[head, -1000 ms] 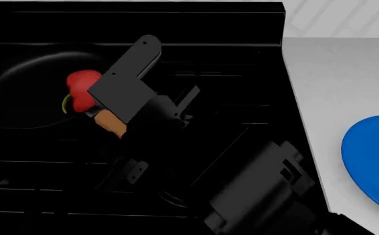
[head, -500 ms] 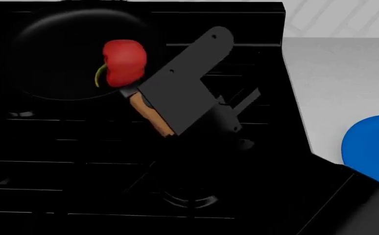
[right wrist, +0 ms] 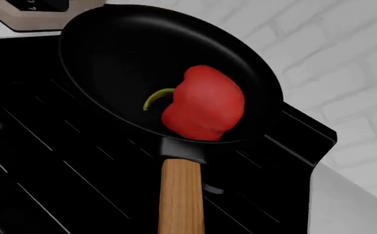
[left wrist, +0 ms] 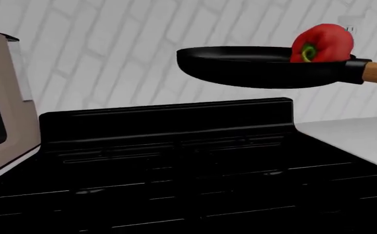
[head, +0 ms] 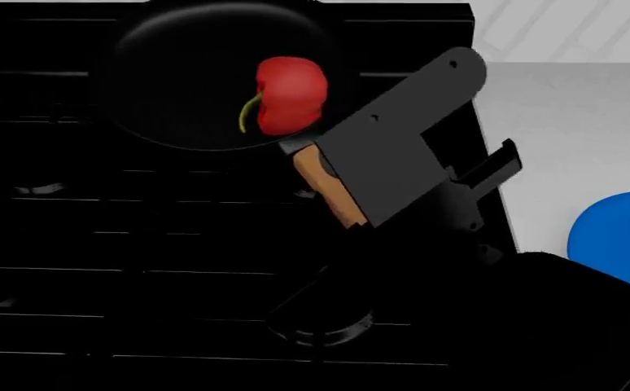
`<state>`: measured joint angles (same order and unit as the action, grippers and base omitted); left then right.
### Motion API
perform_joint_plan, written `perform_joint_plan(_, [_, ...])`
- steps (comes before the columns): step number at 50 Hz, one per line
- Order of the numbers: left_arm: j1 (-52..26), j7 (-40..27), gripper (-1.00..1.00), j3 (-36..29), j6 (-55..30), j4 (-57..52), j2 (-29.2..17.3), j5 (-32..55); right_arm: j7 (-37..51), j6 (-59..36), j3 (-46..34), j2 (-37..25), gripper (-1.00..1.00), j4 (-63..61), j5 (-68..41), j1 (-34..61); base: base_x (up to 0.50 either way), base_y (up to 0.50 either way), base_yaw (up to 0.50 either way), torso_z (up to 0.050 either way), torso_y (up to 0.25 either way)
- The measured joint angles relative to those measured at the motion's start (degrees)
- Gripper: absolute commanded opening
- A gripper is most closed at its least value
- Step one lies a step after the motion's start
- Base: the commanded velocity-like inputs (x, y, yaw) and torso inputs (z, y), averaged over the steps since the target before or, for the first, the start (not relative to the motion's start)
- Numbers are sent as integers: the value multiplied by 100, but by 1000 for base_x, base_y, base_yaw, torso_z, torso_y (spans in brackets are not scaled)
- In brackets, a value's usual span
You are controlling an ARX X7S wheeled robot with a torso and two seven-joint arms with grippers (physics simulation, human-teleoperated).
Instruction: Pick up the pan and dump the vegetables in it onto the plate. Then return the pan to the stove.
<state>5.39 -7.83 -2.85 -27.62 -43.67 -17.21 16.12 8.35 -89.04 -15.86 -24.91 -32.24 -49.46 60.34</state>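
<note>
A: So the right gripper (head: 343,191) is clamped on the pan (head: 201,77) handle, and over the last second it's lifted it off the stove (head: 130,269), carrying it rightward.

B: Yep, pepper (head: 288,94) rides inside near the handle. Plate (head: 619,236) waits off right. Left gripper isn't visible.

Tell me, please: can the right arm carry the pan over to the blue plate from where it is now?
Probably yes. The right gripper holds the pan by its wooden handle, lifted clear of the stove. The blue plate lies on the counter to the right, with nothing visible between them.
</note>
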Motion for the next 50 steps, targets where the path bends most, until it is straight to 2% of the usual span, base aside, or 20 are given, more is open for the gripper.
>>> perform_joint_plan(24, [44,-26,100,-79,131,125,-56,17,916,151,1219,-589,-100,-250,-999,-746,0,0,0,1,5])
perform_joint_plan(37, [10,-65,100,-147,93,131,-93,19,955,779,1733,-799,-100,27,-801,-1525,0,0,0,2,6])
perform_joint_plan(50, [-88,-143,100,-279,-14,80,-127,-45,828,1469,1744,-830,-100,658,-284,-1896,0,0,0,1,6])
